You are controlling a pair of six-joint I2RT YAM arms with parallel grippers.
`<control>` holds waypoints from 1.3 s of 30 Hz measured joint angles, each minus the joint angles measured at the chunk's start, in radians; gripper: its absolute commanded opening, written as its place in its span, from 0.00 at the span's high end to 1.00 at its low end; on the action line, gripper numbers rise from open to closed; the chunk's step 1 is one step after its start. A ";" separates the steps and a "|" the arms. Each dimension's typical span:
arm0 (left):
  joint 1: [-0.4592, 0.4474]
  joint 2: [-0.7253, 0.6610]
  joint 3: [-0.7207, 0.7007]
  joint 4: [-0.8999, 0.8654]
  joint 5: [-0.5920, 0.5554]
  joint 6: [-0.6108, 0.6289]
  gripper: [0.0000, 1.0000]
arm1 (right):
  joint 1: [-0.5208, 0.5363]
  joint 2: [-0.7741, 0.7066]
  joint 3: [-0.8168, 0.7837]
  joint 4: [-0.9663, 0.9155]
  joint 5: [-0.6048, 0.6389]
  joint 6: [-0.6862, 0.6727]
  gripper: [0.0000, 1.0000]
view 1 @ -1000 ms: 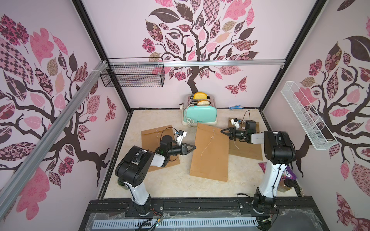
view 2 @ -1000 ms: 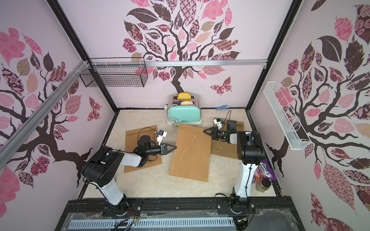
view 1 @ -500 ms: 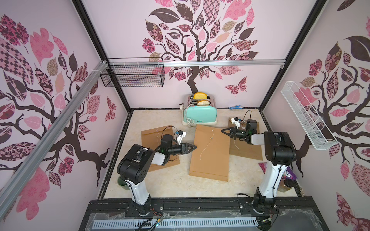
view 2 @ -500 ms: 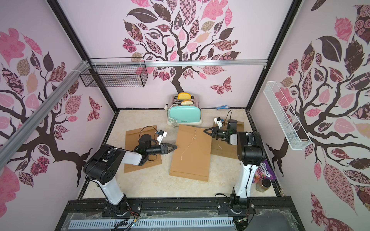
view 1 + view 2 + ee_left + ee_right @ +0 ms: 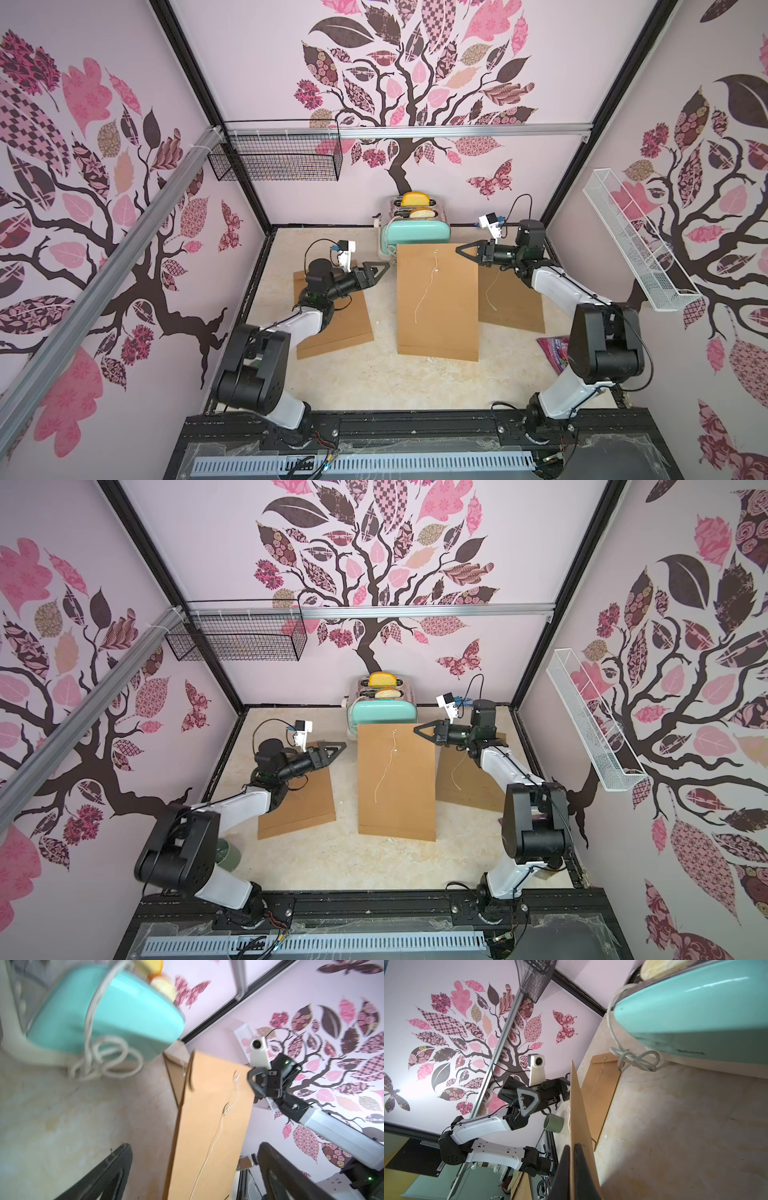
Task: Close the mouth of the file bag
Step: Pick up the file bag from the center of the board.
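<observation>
- The right gripper [image 5: 460, 250] is pinched tight on the far right edge of the large brown kraft-paper file bag [image 5: 440, 316]. In the right wrist view its two black fingers [image 5: 563, 1169] clamp the paper between them.
- The left gripper [image 5: 384, 266] is spread wide and holds nothing. It hovers just beside the bag's far left edge, not touching it.
- The file bag is in the middle of the beige table [image 5: 365, 374], between the arms, its far end by the mint-green toaster [image 5: 415, 232].
- The held side is raised off the table, while the near end rests on it.
- A thin white string [image 5: 424, 291] trails loose down the bag's face, unwound.
</observation>
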 measured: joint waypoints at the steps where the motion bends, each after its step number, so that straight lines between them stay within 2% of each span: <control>1: 0.006 -0.025 0.049 -0.039 0.007 0.012 0.02 | 0.002 -0.014 0.012 -0.021 -0.008 -0.009 1.00; 4: 0.016 -0.051 0.164 -0.076 0.031 0.027 0.02 | 0.003 -0.036 0.034 -0.061 -0.026 -0.019 1.00; 11: 0.016 -0.014 0.154 -0.097 0.074 0.056 0.02 | 0.028 -0.050 0.037 -0.068 -0.047 0.013 1.00; 17: 0.016 0.037 0.150 0.003 0.115 0.013 0.02 | 0.075 -0.087 0.067 -0.061 -0.052 0.056 1.00; 23: 0.009 0.037 0.142 0.117 0.158 -0.019 0.02 | 0.084 -0.145 0.077 0.032 -0.064 0.138 1.00; 28: -0.043 0.037 0.138 0.183 0.185 -0.019 0.02 | 0.095 -0.146 0.078 0.091 -0.075 0.202 1.00; 34: -0.072 0.049 0.140 0.266 0.217 -0.032 0.14 | 0.125 -0.152 0.078 0.084 -0.087 0.209 1.00; 36: -0.074 0.059 0.140 0.291 0.226 -0.047 0.28 | 0.128 -0.159 0.078 0.074 -0.089 0.201 1.00; 39: -0.084 0.066 0.139 0.323 0.232 -0.072 0.28 | 0.128 -0.163 0.078 0.069 -0.093 0.199 1.00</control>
